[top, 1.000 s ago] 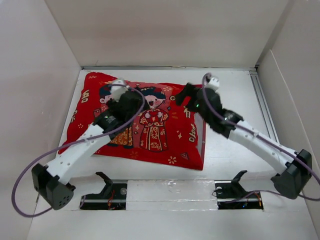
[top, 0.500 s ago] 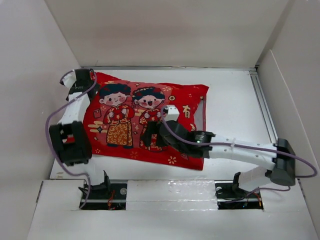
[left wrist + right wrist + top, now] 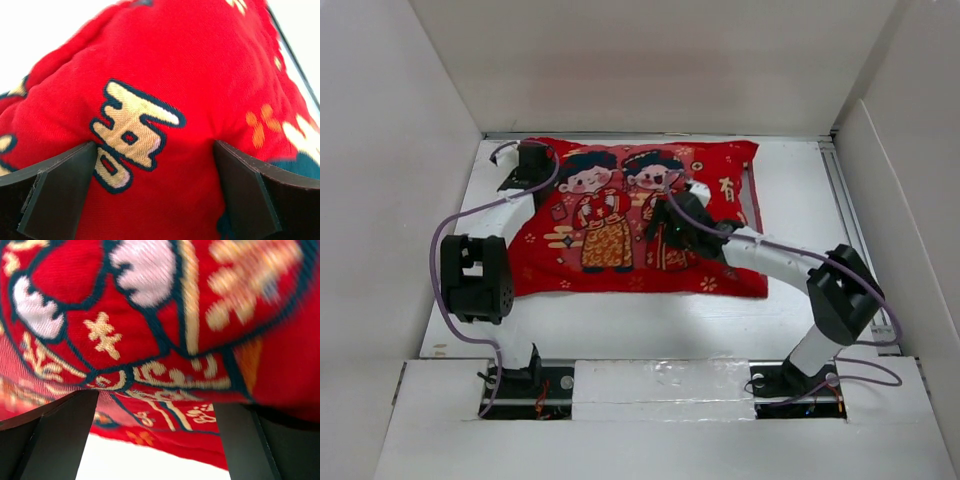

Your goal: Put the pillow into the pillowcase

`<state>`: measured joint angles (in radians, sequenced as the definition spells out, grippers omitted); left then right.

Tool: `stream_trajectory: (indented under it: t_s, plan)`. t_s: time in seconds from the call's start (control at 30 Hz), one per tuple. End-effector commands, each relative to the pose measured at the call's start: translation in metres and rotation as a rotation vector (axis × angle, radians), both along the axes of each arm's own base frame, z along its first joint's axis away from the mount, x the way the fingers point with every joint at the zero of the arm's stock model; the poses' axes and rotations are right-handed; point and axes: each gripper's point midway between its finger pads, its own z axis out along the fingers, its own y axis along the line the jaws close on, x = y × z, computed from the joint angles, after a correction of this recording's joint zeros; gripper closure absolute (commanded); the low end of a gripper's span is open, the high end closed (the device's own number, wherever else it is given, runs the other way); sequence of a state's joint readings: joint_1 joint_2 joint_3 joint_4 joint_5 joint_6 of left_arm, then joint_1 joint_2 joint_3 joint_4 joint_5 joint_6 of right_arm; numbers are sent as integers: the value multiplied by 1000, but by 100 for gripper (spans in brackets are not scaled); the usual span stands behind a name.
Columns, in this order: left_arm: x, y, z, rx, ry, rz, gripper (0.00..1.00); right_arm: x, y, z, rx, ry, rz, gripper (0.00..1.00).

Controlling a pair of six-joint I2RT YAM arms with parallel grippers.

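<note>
The red pillowcase (image 3: pixel 620 215) lies plump and flat along the back of the table, cartoon-couple face up. The pillow is hidden; a pale strip shows at the case's right end (image 3: pixel 748 195), and I cannot tell what it is. My left gripper (image 3: pixel 533 170) is at the case's left end, open, with bulging red fabric and a gold character (image 3: pixel 132 135) between its fingers (image 3: pixel 55 195). My right gripper (image 3: pixel 665 228) rests open on the middle of the case. In the right wrist view its gripper (image 3: pixel 155 435) hovers over printed fabric (image 3: pixel 150 340) and the case's near hem.
White walls enclose the table on the left (image 3: pixel 390 200), back (image 3: pixel 660 70) and right (image 3: pixel 910 180). A metal rail (image 3: pixel 845 190) runs along the right side. White table surface (image 3: pixel 640 320) shows between the pillowcase and the arm bases.
The pillowcase has slid toward the back wall and to the right. The left gripper stays at its left end. The right arm has folded back, its gripper now lower on the case's middle.
</note>
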<state>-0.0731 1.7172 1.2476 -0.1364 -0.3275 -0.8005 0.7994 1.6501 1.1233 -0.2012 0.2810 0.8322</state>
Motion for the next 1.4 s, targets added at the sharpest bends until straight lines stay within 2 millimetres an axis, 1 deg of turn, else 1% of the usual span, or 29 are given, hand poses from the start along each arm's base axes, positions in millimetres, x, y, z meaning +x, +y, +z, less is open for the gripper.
stream_trajectory:
  t_s: [0.0,0.07,0.1,0.2,0.23,0.3,0.33,0.43,0.47,0.5,0.6,0.63,0.67,0.73,0.77,0.8,0.83,0.93,0.97,1.07,1.1,1.13,1.17,1.2,1.23,1.27,1.3,1.33,1.37]
  plan:
    - [-20,-50,-29,-116,88,-136,0,42,-31,20,11,-79,-60,0]
    - [-9,-64,-25,-146,71,-177,0,51,-41,16,-4,-69,-71,0]
    - [5,-66,-10,-148,33,-180,0,54,-48,15,-10,-62,-84,0]
    - [19,-77,-11,-153,54,-211,0,57,-50,16,-8,-69,-79,0]
    - [31,-79,2,-148,20,-220,0,59,-48,21,-1,-78,-80,0]
    - [38,-86,6,-142,10,-239,0,66,-52,17,-18,-79,-91,0]
    - [45,-92,21,-134,-24,-260,0,71,-55,21,-14,-83,-85,0]
    - [55,-102,23,-135,-31,-298,0,84,-57,14,-5,-65,-62,0]
    - [63,-104,33,-128,-52,-307,0,93,-58,16,-1,-72,-73,0]
    - [65,-106,33,-133,-43,-313,0,98,-58,4,-15,-52,-65,0]
    - [62,-113,28,-115,-14,-314,0,105,-62,4,-48,-39,-70,0]
    - [57,-120,40,-103,-34,-321,0,105,-63,14,-44,-61,-64,0]
    - [56,-113,46,-81,-43,-295,0,106,-66,17,-44,-82,-79,0]
    - [46,-114,49,-66,-39,-289,0,107,-74,24,-46,-96,-86,0]
    - [43,-109,65,-60,-65,-267,0,104,-75,28,-55,-94,-81,0]
    - [35,-100,79,-36,-81,-236,0,101,-79,39,-61,-109,-75,0]
    - [35,-100,79,-36,-81,-236,0,99,-79,52,-47,-132,-77,0]
    - [21,-75,121,35,-137,-153,0,66,-74,66,-74,-163,-62,0]
    - [16,-69,131,53,-148,-127,0,54,-77,94,-49,-214,-64,0]
    - [-7,-41,170,140,-154,-35,0,22,-77,122,-65,-274,-67,0]
    - [-19,-35,189,145,-178,-19,0,9,-84,145,-48,-317,-80,0]
    - [-31,-28,197,161,-178,1,0,-1,-97,147,-94,-315,-110,0]
    - [-41,-25,201,170,-183,-5,0,-13,-95,163,-84,-344,-102,0]
    - [-76,-17,237,164,-268,-17,0,-36,-115,195,-80,-396,-123,0]
    - [-76,-17,237,164,-269,-17,0,-38,-113,195,-85,-403,-124,0]
    - [-89,-15,233,169,-263,-31,0,-46,-118,208,-72,-428,-122,0]
    - [-118,-9,257,166,-332,-45,0,-60,-131,233,-32,-476,-133,0]
    - [-132,-8,261,163,-351,-61,0,-69,-140,240,-40,-488,-123,0]
    - [-142,-8,251,166,-344,-81,0,-76,-147,247,-35,-508,-126,0]
